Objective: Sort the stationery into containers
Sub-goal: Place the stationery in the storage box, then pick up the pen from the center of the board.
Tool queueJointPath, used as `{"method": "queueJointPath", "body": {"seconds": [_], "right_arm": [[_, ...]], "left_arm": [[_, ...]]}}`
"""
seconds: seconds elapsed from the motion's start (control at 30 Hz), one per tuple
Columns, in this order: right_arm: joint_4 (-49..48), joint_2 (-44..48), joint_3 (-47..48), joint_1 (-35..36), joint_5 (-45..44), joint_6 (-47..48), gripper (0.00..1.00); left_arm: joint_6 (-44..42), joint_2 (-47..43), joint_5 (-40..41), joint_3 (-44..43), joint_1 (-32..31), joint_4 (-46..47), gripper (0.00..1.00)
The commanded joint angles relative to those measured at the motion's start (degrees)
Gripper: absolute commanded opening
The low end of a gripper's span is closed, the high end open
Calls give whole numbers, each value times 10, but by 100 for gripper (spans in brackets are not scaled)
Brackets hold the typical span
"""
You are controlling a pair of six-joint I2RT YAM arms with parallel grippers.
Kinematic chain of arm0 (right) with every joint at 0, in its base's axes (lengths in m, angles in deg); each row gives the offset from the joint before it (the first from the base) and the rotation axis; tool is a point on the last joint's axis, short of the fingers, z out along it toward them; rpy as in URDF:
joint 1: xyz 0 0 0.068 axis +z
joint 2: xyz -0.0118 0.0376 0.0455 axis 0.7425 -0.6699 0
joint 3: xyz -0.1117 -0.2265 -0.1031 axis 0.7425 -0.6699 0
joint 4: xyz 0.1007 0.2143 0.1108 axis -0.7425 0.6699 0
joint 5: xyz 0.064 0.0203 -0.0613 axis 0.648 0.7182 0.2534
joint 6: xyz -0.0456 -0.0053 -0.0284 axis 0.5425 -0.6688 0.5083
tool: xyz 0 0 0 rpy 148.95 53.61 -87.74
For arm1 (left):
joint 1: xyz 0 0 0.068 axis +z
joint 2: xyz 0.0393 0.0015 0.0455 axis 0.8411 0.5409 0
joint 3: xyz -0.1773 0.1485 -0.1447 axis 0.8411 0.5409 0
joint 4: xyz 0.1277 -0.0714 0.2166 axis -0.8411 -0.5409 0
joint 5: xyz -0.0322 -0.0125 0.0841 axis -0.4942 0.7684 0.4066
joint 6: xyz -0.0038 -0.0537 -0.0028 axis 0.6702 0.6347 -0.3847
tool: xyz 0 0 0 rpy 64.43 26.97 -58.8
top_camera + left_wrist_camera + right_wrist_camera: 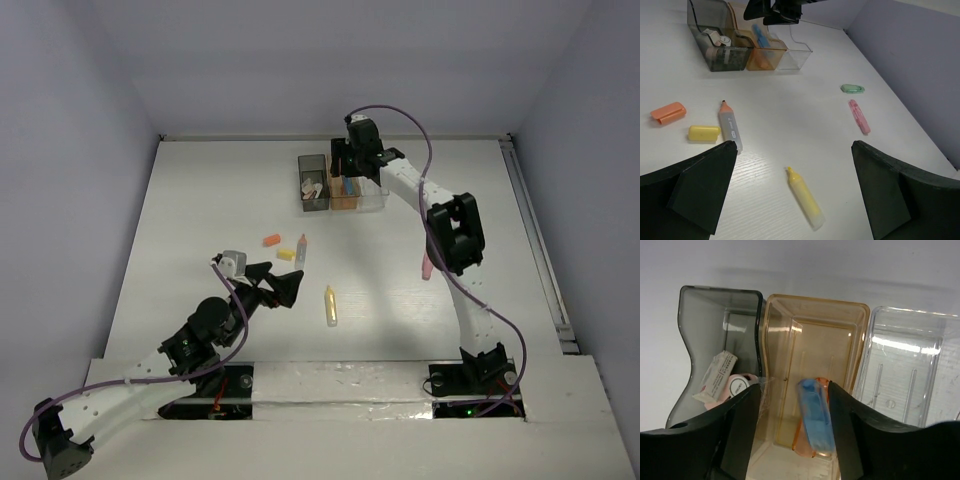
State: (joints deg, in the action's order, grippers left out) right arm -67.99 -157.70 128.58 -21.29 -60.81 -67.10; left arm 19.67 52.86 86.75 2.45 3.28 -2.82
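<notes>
Right wrist: blue marker (816, 416) apparently inside orange bin (826, 347)

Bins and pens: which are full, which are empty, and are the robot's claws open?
Dark smoky grey plastic bin: holds a white block eraser.
Translucent orange plastic bin: holds a blue marker.
Clear plastic bin: empty.
Short yellow marker: lying loose on the table.
Slim pink marker: loose on the table.
Left gripper: open, empty.
Right gripper: open around the blue marker.

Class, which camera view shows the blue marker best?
Right wrist: the blue marker lies close up in the orange bin. Left wrist shows it small and far; top external shows only a blue speck.
</notes>
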Motion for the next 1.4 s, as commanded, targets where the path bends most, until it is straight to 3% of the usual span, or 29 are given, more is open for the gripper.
{"method": "queueJointPath", "body": {"seconds": [0.0,0.17,0.27,0.4,0.5,0.53,0.63,0.67,0.8,0.93,1.17,1.33,1.37], "right_arm": [[9,12,41,0,3,2,68],[-6,73,4,-6,-1,-8,74],[-49,160,-99,-21,6,-19,74],[-114,301,-330,-52,-23,-40,71],[-135,412,-451,-87,-30,-70,59],[-147,437,-525,-97,-27,-77,48],[-145,524,-610,-118,-11,-93,36],[-138,542,-649,-118,-6,-95,22],[-124,613,-723,-118,98,-112,10],[-91,651,-740,-48,131,-115,10],[-32,575,-683,123,72,-126,18],[-14,501,-625,201,44,-127,46],[-10,487,-602,213,41,-128,56]], "left_arm": [[-8,-3,0,3,-2,34,99],[-5,3,-3,4,-2,38,99],[-2,4,-6,5,-2,40,99],[-1,7,-16,5,-2,48,99],[-1,13,-30,4,-2,57,99],[0,15,-37,3,-2,58,99],[1,17,-47,2,-2,59,99],[2,17,-47,2,-2,59,99],[6,4,-42,1,-2,47,99],[16,-5,-33,0,-2,32,99],[32,-7,-17,-3,-2,5,99],[51,-12,5,-1,-2,-6,99],[54,-12,17,-3,-2,-11,99]]}}
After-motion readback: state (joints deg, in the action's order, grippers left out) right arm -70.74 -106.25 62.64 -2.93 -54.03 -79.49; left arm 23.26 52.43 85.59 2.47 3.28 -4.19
